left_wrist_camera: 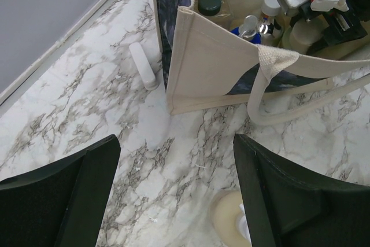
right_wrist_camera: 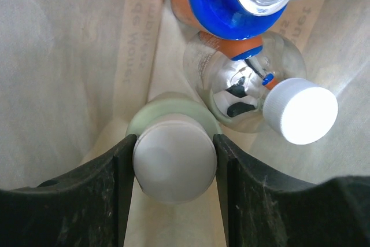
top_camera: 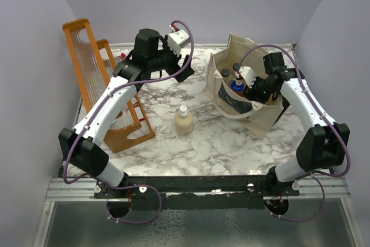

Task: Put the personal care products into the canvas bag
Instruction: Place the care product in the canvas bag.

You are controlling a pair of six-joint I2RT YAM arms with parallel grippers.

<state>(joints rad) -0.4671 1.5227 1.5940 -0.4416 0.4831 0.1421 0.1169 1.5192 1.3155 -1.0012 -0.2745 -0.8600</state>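
The canvas bag (top_camera: 263,117) stands open at the right; it also shows in the left wrist view (left_wrist_camera: 214,67). My right gripper (right_wrist_camera: 174,189) is down inside it, opening around the cream cap of the olive-grey bottle (right_wrist_camera: 173,163). Beside it in the bag are the orange bottle with a blue cap (right_wrist_camera: 231,10) and the squat silvery bottle (right_wrist_camera: 243,91). A black cap (left_wrist_camera: 209,3) shows in the bag too. The beige pump bottle (top_camera: 184,121) stands on the table left of the bag. My left gripper (left_wrist_camera: 176,195) is open and empty above the table, with the pump bottle (left_wrist_camera: 231,221) by its right finger.
The orange wooden rack (top_camera: 87,67) stands at the left, under my left arm. A small white tube-like object (left_wrist_camera: 143,65) lies on the marble beside the bag's far corner. The bag's loop handle (left_wrist_camera: 272,108) hangs down its side. Walls close the table on three sides.
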